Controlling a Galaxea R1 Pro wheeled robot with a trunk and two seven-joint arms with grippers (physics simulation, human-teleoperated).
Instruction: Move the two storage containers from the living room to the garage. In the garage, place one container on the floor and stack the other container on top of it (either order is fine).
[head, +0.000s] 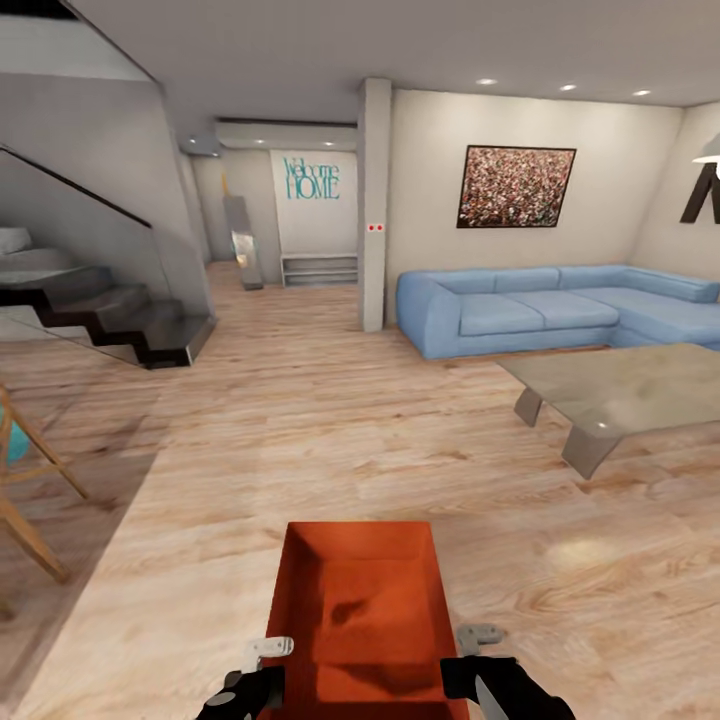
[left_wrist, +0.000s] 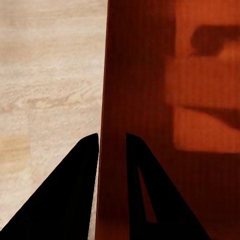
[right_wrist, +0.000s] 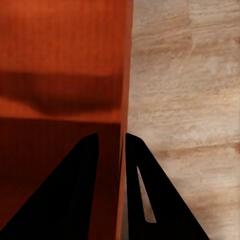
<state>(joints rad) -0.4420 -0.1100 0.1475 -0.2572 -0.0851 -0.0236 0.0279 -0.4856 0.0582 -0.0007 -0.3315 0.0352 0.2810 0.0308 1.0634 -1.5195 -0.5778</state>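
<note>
The orange-red bin (head: 358, 610) is held up in front of the robot, above the light wood floor (head: 300, 430), open side up, its near end cut off by the picture's lower edge. The left hand (left_wrist: 111, 142) pinches the bin's left wall (left_wrist: 107, 100), one finger (left_wrist: 75, 190) outside and the other inside. The right hand (right_wrist: 111, 142) clamps the right wall (right_wrist: 125, 75) the same way. From the head camera both hands are half cut off, so only their dark parts and light grey metal pieces show at the bin's side walls. Beyond the bin and to its right stands a low grey table (head: 620, 395), and past that a blue sofa (head: 540, 310). Beyond the bin to its left are dark stairs (head: 110, 315). A wooden frame (head: 25, 480) left of the bin is cropped and hard to identify.
</note>
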